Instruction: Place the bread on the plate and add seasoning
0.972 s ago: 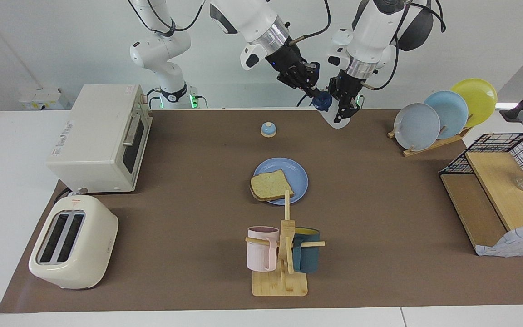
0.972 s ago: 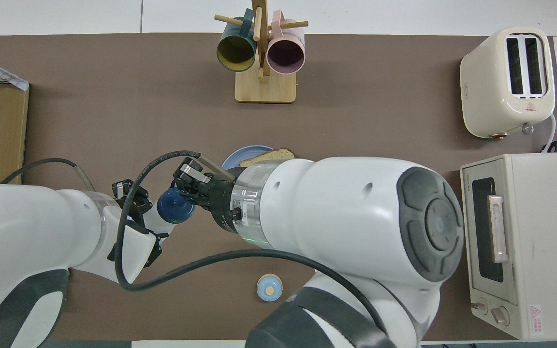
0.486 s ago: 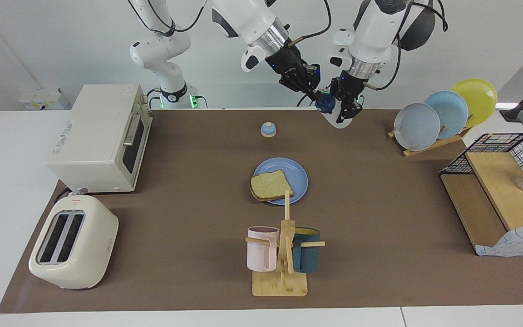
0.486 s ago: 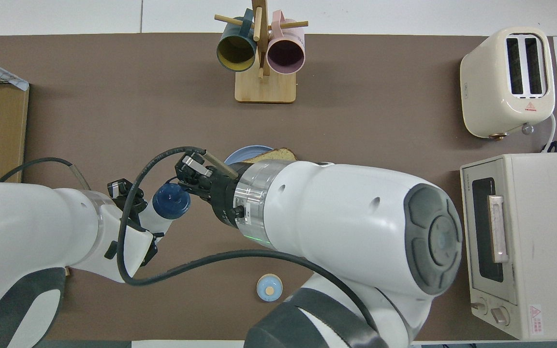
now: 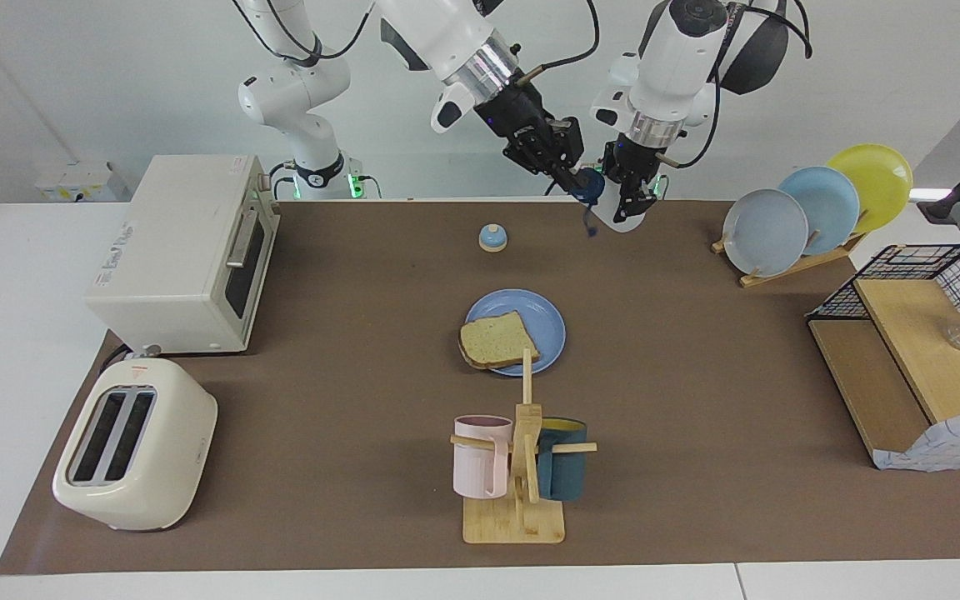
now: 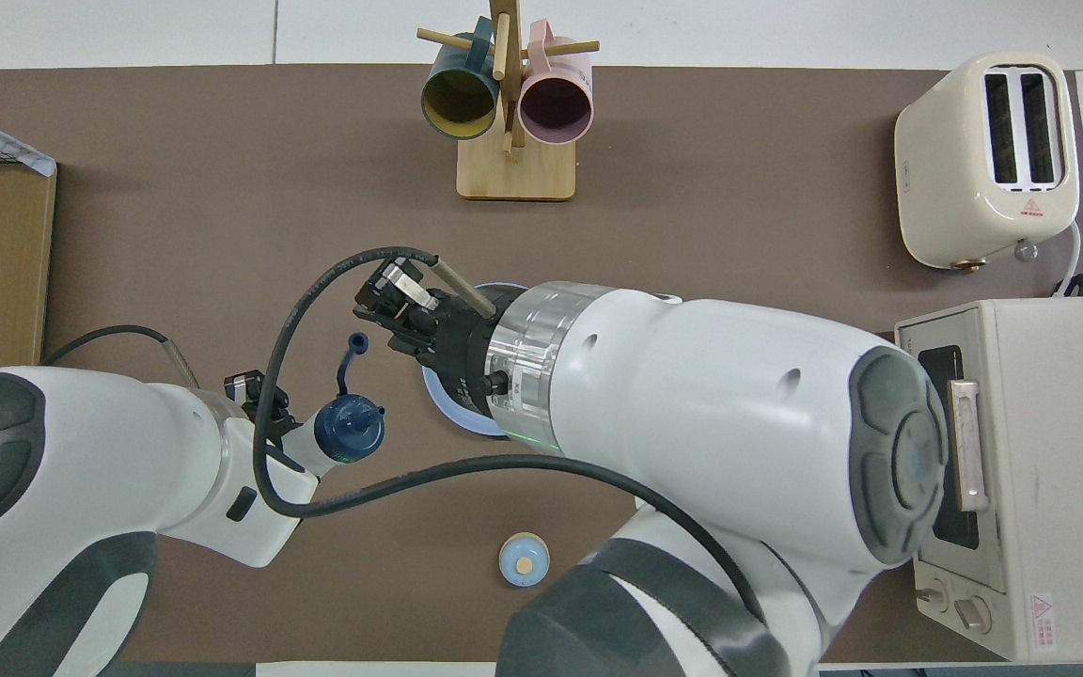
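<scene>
While tilted, seasoning (image 5: 605,204) dangles its cap strap.

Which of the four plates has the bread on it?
The periwinkle plate lying flat mid-table, between the mug stand and the small blue knob. The bread overhangs its rim. The other three plates stand upright in the rack.

Seasoning (image 6: 350,431) cap flap now hangs open; right hand (image 5: 567,171) apparently loosened, drew back.
</scene>
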Action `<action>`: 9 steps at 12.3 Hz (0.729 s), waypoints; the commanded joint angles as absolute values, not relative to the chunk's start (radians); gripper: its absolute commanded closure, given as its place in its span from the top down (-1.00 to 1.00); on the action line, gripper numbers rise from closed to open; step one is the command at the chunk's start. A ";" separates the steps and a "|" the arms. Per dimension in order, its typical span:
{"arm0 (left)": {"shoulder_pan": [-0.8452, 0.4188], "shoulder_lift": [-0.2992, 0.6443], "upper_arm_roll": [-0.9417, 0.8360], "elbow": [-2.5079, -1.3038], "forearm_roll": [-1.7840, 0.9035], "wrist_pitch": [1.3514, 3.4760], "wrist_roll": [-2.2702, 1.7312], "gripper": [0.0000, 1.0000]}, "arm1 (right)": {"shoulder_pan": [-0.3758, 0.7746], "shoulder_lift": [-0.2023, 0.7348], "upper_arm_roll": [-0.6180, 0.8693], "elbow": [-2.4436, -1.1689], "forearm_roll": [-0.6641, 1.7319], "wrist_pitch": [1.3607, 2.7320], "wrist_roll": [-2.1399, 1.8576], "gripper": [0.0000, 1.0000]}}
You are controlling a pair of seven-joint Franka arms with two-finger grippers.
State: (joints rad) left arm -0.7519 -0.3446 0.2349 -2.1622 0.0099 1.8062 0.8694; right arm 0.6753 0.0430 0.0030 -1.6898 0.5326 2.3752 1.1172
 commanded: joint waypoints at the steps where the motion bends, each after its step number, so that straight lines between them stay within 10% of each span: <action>1: -0.747 -0.370 0.236 -2.177 0.034 1.798 0.870 -1.00 | 0.641 0.011 0.005 -1.709 0.528 2.292 1.117 1.00; 9: -0.758 -0.186 0.166 -2.053 0.306 1.812 0.635 -1.00 | 0.296 -0.021 0.006 -1.734 0.231 1.881 0.540 1.00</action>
